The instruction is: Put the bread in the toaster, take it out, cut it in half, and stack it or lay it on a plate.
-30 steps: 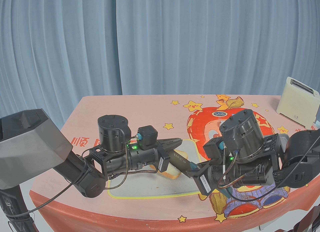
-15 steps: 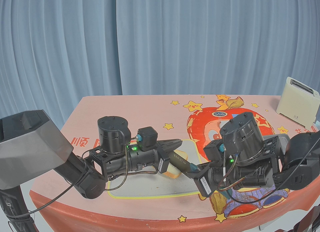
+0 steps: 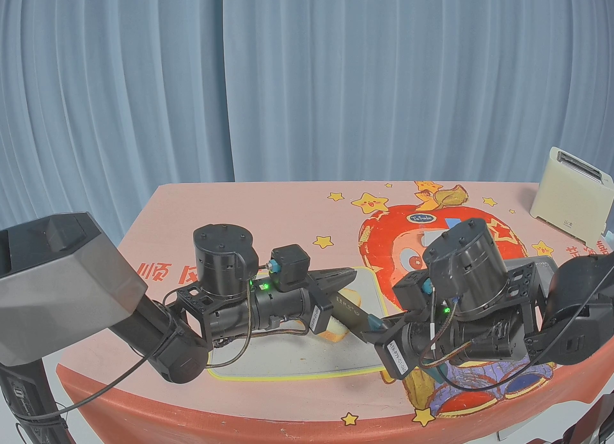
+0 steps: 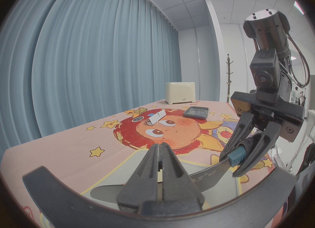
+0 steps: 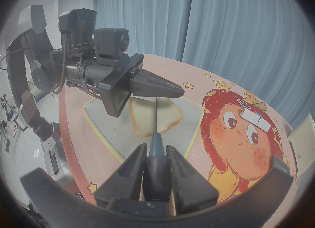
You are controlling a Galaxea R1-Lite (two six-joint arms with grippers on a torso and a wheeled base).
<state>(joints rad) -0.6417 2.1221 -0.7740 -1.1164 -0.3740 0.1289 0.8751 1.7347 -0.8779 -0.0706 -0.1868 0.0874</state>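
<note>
A slice of bread (image 5: 144, 117) lies flat on the grey cutting board (image 3: 288, 352). My left gripper (image 3: 342, 276) is shut, its tips low over the bread's far edge (image 5: 174, 91). My right gripper (image 5: 156, 148) is shut on the knife's teal handle (image 4: 237, 154). The blade (image 5: 156, 113) stands on edge across the middle of the slice. In the head view the knife (image 3: 348, 311) runs from the right gripper under the left fingers, and the bread (image 3: 332, 334) shows partly below them. A dark tray-like plate (image 4: 196, 111) sits far off near the toaster (image 3: 574, 194).
The cream toaster stands at the table's far right corner. A small folded white card (image 5: 256, 119) lies on the cartoon print on the tablecloth. The table's near edge runs just in front of the board. Blue curtains hang behind the table.
My left arm has shifted slightly to the right over the bread. The right arm with the knife has dipped a little. The bread stays on the board.
</note>
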